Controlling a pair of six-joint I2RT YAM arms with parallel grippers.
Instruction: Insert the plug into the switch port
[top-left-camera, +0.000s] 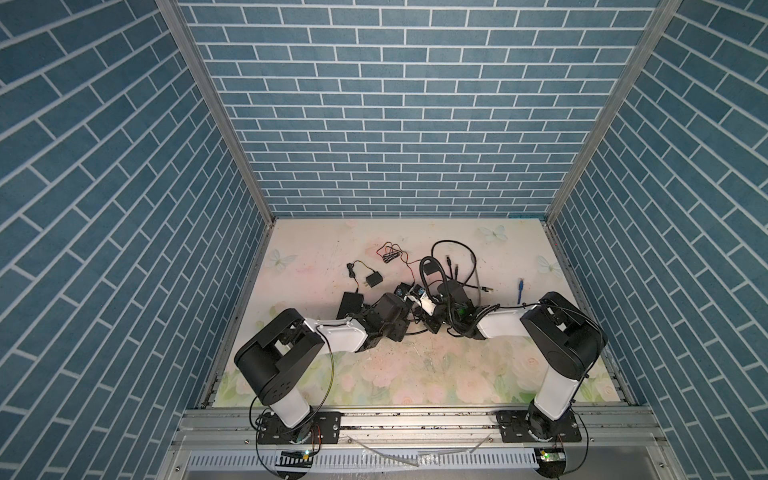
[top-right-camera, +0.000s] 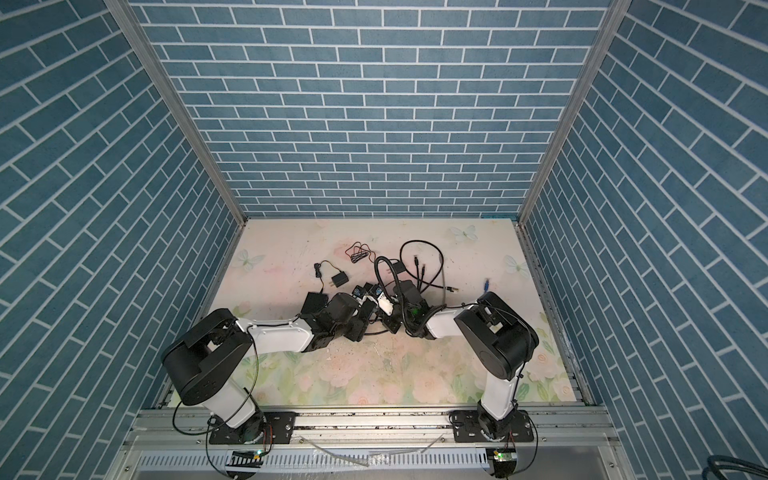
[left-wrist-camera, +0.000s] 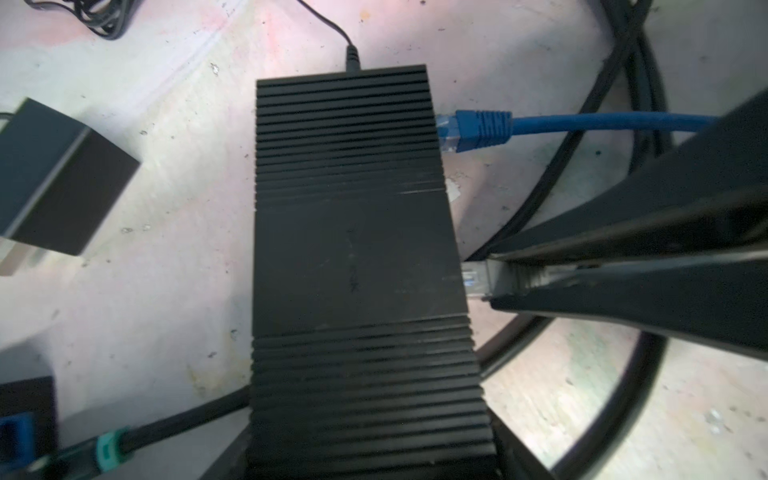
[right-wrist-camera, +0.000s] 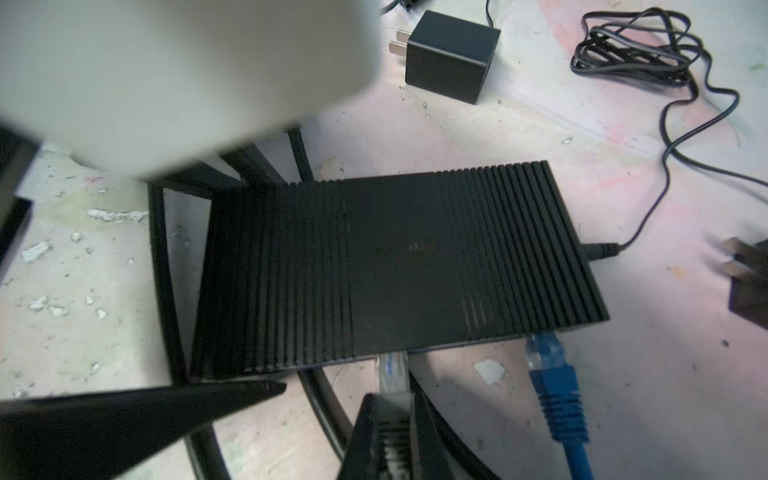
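right fingers (left-wrist-camera: 623, 320) clamped on grey plug (right-wrist-camera: 392, 376) against switch (right-wrist-camera: 395, 257), left fingers (right-wrist-camera: 166, 419) astride switch, grip unclear

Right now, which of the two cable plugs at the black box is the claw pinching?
The clear grey plug, in the right claw; the blue plug beside it is untouched.

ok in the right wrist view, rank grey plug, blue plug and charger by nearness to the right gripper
1. grey plug: held in the right gripper, tip at the switch.
2. blue plug: alongside, in the same side of the switch.
3. charger: lying beyond the switch's far side.
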